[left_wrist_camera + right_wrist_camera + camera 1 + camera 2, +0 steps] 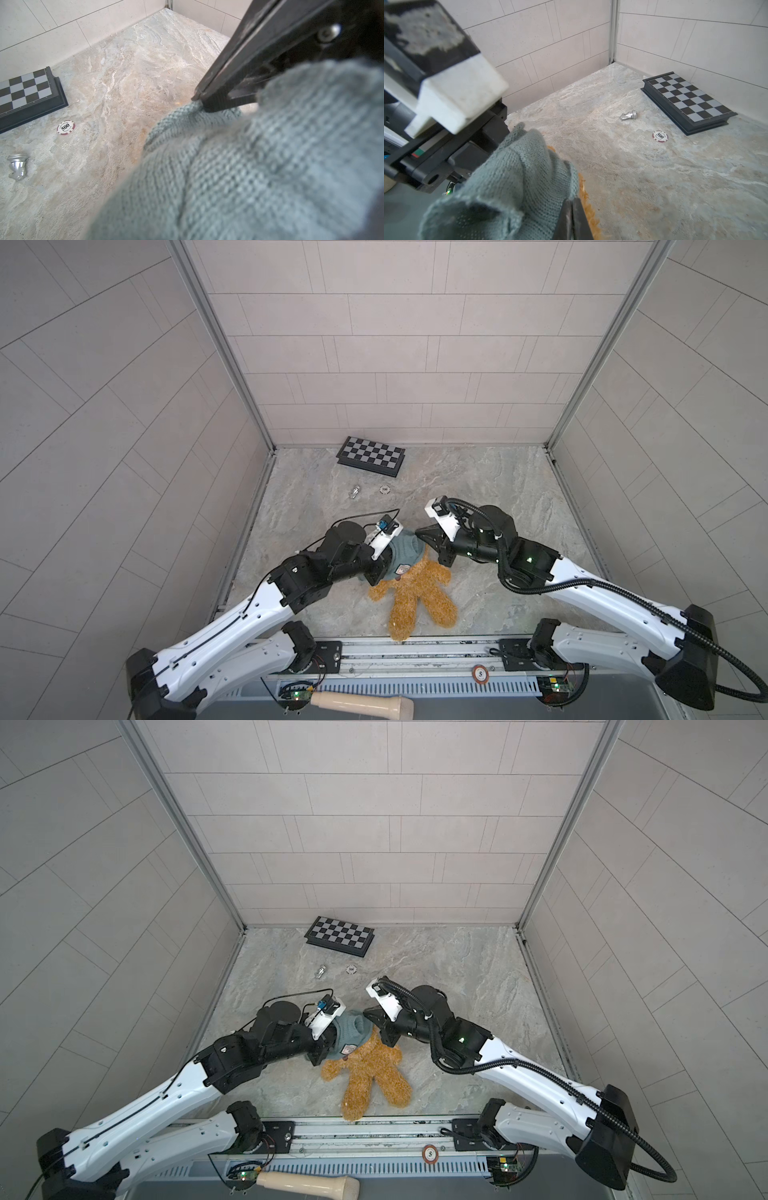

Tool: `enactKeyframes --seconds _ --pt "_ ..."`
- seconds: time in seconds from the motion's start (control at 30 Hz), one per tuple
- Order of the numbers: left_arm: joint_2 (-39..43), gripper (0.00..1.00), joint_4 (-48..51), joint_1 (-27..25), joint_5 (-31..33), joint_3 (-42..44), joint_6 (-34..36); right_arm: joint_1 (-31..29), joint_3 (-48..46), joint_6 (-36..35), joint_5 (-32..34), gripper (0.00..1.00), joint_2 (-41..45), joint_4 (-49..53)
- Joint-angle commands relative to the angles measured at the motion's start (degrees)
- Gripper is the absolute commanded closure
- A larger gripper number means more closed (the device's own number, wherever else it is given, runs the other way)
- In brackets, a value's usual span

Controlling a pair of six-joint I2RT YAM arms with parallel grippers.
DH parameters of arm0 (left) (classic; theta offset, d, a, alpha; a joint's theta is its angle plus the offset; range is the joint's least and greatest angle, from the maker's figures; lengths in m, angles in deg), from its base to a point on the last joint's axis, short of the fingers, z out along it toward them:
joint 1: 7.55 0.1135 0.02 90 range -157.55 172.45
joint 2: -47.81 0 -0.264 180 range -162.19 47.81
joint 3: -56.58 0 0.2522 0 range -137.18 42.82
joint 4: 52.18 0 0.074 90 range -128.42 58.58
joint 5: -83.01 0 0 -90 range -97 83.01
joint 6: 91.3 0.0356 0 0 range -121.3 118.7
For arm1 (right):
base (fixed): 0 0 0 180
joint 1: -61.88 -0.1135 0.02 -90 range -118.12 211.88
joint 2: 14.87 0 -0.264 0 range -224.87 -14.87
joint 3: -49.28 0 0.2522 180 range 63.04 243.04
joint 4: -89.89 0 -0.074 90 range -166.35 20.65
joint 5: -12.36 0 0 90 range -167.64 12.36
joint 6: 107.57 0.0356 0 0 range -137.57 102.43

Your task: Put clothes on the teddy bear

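Observation:
The golden-brown teddy bear (pixel 419 593) (pixel 374 1073) lies flat near the table's front edge, legs toward the front. A grey-green knit garment (pixel 405 551) (pixel 351 1031) with a small patch covers its head end. My left gripper (pixel 384 568) sits at the garment's left edge, its jaws buried in the knit (pixel 270 166), which is lifted off it. My right gripper (pixel 420 532) (pixel 572 200) is shut, pinching the knit's far right edge. That pinch also shows in the left wrist view. Bear fur (pixel 588 209) shows beside the right fingers.
A folded chessboard (pixel 370 456) lies at the back by the wall. In front of it are a poker chip (pixel 385 489) and a silver chess piece (pixel 354 491) on its side. Another chip (pixel 480 674) and a pale wooden handle (pixel 361 703) sit on the front rail.

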Motion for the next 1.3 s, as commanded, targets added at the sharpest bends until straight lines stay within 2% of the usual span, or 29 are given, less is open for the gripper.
enactKeyframes --seconds 0.0,0.1,0.23,0.4,0.6,0.67,0.8,0.93,1.03,1.17,1.27 --pt "2.25 1.00 -1.82 -0.02 4.23 0.53 -0.69 -0.04 -0.82 -0.81 6.82 1.00 3.24 2.25" --pt "4.11 1.00 -2.41 0.13 5.51 1.04 -1.26 0.39 -2.67 0.38 11.43 1.00 4.97 3.39" --pt "5.13 1.00 -2.51 0.12 3.45 1.78 -1.00 1.81 -5.34 3.13 16.95 1.00 6.08 3.23" --pt "7.24 1.00 -3.82 0.08 0.37 2.67 -1.30 3.43 -5.88 5.60 17.87 1.00 3.21 2.17" --pt "9.09 1.00 -2.46 0.13 4.38 2.84 -1.10 3.40 -7.14 6.97 19.78 1.00 2.16 3.26" --pt "9.09 1.00 -1.77 0.11 5.44 2.84 -0.79 3.42 -8.12 7.23 19.44 1.00 3.25 2.97" --pt "8.70 1.00 -1.18 0.14 6.33 2.81 -0.52 3.30 -13.36 7.44 11.89 0.98 8.56 -4.41" --pt "8.58 1.00 -0.74 0.15 5.51 2.49 0.01 3.33 -16.61 7.21 5.92 0.96 11.20 -6.61" --pt "8.68 1.00 -0.74 0.08 4.87 2.41 0.19 3.42 -16.07 7.02 8.28 0.96 10.43 -4.15" --pt "9.06 1.00 -1.39 0.08 4.81 2.58 0.20 5.67 -14.21 9.64 16.66 0.96 4.83 -0.65" --pt "9.02 1.00 -2.23 0.07 5.29 2.69 0.07 8.34 -12.05 12.22 13.80 0.93 -0.63 -3.10"
